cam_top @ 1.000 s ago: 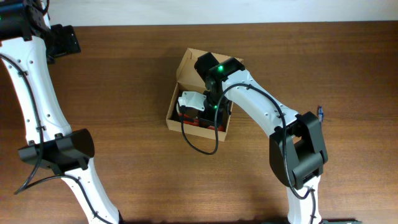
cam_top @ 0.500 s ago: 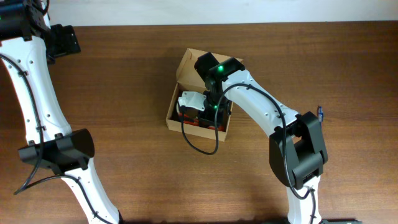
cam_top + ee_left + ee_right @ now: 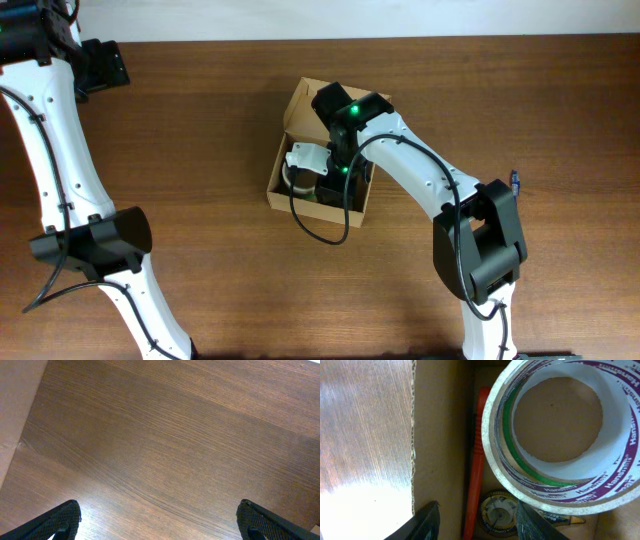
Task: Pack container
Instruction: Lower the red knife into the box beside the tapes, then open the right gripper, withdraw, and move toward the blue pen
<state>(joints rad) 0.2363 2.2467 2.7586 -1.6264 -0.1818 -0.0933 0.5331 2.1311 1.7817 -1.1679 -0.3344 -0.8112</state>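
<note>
The container [image 3: 298,108], a tan cardboard box, sits open at the table's middle. My right gripper [image 3: 335,172] hangs over its inside. In the right wrist view the right gripper [image 3: 480,522] is open, one finger near the box wall [image 3: 440,435], the other beside a large tape roll [image 3: 560,435] with purple print that lies flat in the box. A red tool [image 3: 477,460] and a small round dispenser [image 3: 497,512] lie below the jaws, untouched. The left gripper [image 3: 160,522] is wide open over bare wood at the far left, holding nothing.
A small blue-purple item [image 3: 515,181] lies on the table to the right of the right arm. The table's back edge [image 3: 400,38] runs along the top. A tan surface [image 3: 15,410] shows at the left edge of the left wrist view.
My right gripper's jaws have opened inside the box. The red tool now lies in the box beside the tape roll. The left arm has not moved.
</note>
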